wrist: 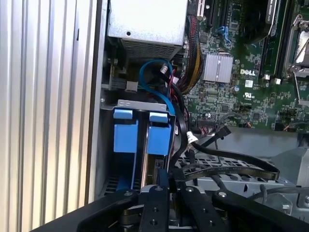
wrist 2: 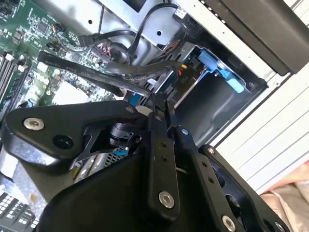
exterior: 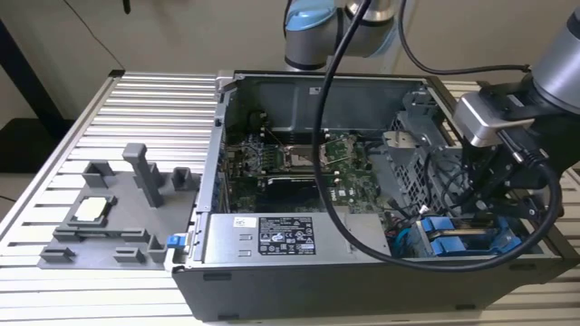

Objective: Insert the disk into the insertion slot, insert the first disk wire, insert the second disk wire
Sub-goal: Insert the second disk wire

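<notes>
Ribbed aluminium slats make up the surface (exterior: 145, 88) I'm working over, with the open computer case (exterior: 299, 285) lying on it and a grey fixture tray (exterior: 109, 231) at the exterior view's left. From the exterior view I see my arm (exterior: 544, 75) reaching down into the case at its right end, above the drive cage. The insertion slot (exterior: 471, 241) sits there in the cage's lower corner, next to the grey power-supply box (exterior: 272, 238). The disk (wrist: 158, 140) is already seated in that bay; I can see its blue frame end-on in the first wrist view, with a second blue-framed tray (wrist: 125, 137) just beside it. A blue cable (wrist: 152, 84) loops from behind the cage toward the motherboard (wrist: 241, 72). My gripper (wrist 2: 152, 101) hangs just above the cage among flat black cables (wrist 2: 106, 72). The fingers (wrist 2: 155, 104) look pressed together with something thin between their tips, though I cannot tell what it is.
</notes>
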Tool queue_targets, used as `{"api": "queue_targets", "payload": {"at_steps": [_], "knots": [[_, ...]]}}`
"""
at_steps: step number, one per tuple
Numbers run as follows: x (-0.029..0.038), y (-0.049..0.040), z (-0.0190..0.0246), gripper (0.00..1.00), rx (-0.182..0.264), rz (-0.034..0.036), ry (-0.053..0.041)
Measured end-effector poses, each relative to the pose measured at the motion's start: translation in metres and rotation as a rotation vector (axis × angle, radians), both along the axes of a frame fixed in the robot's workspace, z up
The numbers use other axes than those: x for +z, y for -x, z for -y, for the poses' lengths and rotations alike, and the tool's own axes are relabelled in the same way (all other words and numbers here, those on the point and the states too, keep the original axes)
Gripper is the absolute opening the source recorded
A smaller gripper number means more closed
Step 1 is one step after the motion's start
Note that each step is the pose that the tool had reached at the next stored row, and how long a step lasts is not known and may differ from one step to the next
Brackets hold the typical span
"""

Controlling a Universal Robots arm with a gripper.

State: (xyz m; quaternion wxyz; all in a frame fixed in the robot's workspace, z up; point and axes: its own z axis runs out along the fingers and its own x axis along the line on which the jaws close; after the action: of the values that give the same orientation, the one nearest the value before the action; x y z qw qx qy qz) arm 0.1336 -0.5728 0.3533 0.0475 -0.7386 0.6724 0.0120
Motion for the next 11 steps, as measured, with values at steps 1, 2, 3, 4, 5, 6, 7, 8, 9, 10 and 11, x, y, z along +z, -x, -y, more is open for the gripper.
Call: {"api": "queue_targets", "payload": {"at_steps": [1, 2, 3, 4, 5, 6, 7, 8, 9, 10, 11], "knots": [[0.0, -0.0003, 0.0004, 0.16, -0.002, -0.0017, 0.0], [-0.0002, -0.0003, 0.0008, 0.16, -0.006, -0.0027, -0.0002], [-0.0003, -0.0005, 0.0011, 0.16, -0.009, -0.0035, -0.0002], [-0.0004, -0.0008, 0.0014, 0.16, -0.011, -0.0044, -0.0002], [-0.0005, -0.0012, 0.0018, 0.16, -0.013, -0.0053, -0.0001], [-0.0005, -0.0016, 0.0021, 0.16, -0.015, -0.0061, 0.0], [-0.0007, -0.0017, 0.0024, 0.16, -0.018, -0.0066, 0.0], [-0.001, -0.0017, 0.0026, 0.16, -0.023, -0.007, -0.0002], [-0.0011, -0.0017, 0.0028, 0.16, -0.028, -0.0072, -0.0003], [-0.0012, -0.0018, 0.0031, 0.16, -0.033, -0.0074, -0.0002], [-0.0014, -0.0024, 0.0034, 0.16, -0.036, -0.0076, -0.0001]]}}
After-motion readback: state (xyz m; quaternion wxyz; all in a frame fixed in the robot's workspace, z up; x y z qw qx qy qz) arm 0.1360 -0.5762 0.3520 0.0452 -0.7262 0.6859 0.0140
